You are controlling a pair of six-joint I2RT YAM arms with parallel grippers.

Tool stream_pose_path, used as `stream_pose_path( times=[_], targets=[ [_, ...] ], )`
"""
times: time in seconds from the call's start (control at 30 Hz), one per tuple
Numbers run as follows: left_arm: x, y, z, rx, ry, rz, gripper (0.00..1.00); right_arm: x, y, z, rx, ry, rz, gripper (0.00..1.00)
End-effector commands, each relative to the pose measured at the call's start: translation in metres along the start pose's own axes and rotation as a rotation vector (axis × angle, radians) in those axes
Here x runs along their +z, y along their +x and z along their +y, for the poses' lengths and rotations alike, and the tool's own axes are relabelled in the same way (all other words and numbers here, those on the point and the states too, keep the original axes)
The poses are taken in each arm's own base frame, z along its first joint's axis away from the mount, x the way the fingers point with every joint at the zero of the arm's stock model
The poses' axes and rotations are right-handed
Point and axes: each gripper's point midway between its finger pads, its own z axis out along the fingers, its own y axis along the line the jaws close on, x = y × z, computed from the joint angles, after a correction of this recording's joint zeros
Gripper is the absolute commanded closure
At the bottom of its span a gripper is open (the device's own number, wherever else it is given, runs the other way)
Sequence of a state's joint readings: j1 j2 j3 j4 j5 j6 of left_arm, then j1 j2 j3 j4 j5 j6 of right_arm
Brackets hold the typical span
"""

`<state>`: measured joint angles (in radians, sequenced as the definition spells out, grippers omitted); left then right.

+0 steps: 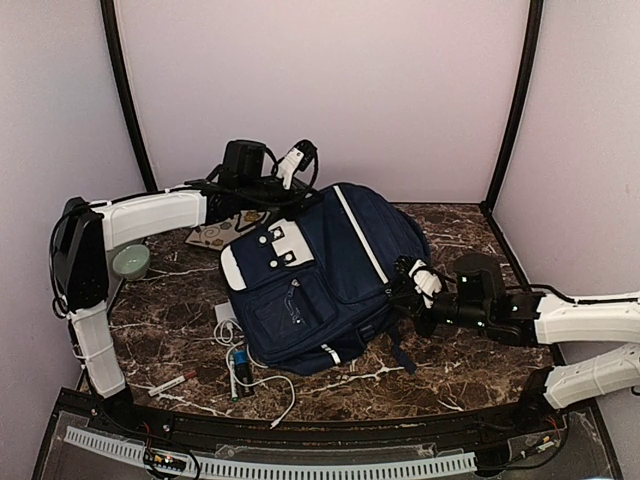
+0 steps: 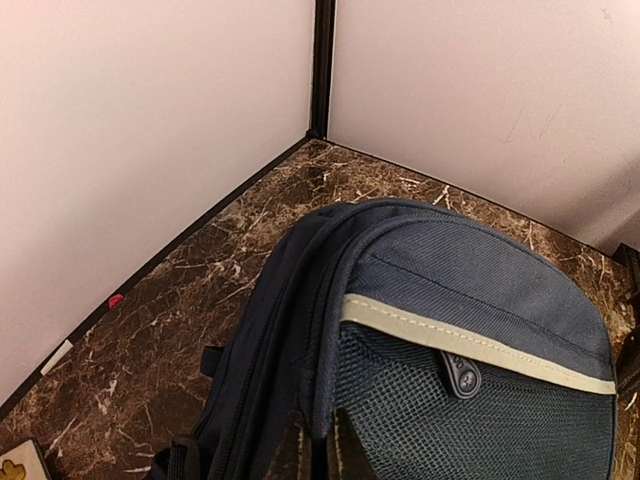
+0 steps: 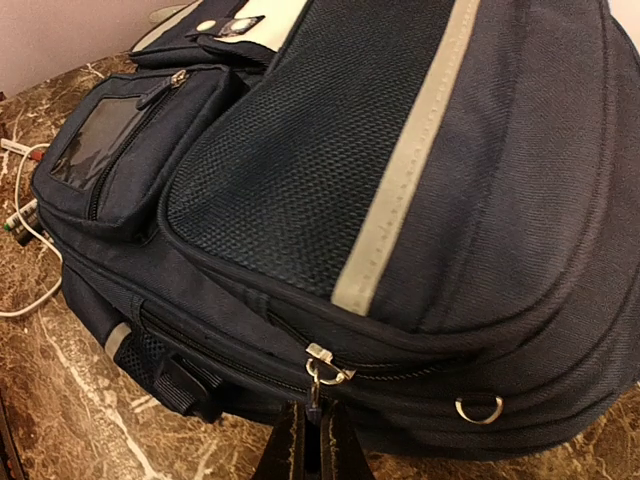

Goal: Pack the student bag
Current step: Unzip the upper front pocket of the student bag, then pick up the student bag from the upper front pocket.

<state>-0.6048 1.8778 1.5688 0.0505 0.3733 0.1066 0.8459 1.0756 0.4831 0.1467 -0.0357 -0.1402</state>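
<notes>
Left gripper (image 2: 320, 455) first: its jaws stand narrow, almost together, and they appear to nip a ridge of fabric at the far edge of the student bag (image 1: 320, 280). Over to the right gripper (image 3: 312, 452): narrow too, and it looks pinched on the little tab hanging from the zip pull (image 3: 318, 368) on the bag's side seam.

The bag lies on its back in the middle of the marble table (image 1: 460, 375), front pockets up, top end toward the far right, stretched between the two arms. A white cable (image 1: 275, 385) and a red-tipped marker (image 1: 172, 383) lie loose just beside its near-left corner.

How will it handle? We judge it soft and floppy: woven cloth that lifts only where it is pinched while the rest sags. It looks bulky more than heavy, though we cannot tell what is inside. Nothing here seems fragile.

The zip pull is small, metal and hinged, so we expect it to slip or twist if tugged sideways; it wants a pull along the line of the zip. The fabric needs holding taut at the other end, or the whole bag will simply slide on the smooth stone. The seam ridges give the firmest hold. The mesh panel (image 3: 290, 170) we would avoid, since fingertips may snag in it.
</notes>
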Motion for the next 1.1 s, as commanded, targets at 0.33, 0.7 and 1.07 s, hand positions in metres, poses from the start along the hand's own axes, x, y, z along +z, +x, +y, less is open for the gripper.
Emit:
stream_pose_path(
  times=[0.33,0.7,1.07],
  targets=[
    [-0.022,-0.073,0.055,-0.092,-0.161,-0.299,1.0,0.045,-0.035,0.076,-0.035,-0.303,-0.049,1.0],
    [-0.019,-0.067,0.013,0.036,0.067,-0.322,1.0,-0.012,-0.097,0.048,0.062,-0.266,-0.16,0.55],
    [-0.018,-0.059,-0.018,0.099,0.182,-0.313,1.0,0.013,-0.14,-0.088,0.577,-0.156,-0.016,0.33]
  ],
)
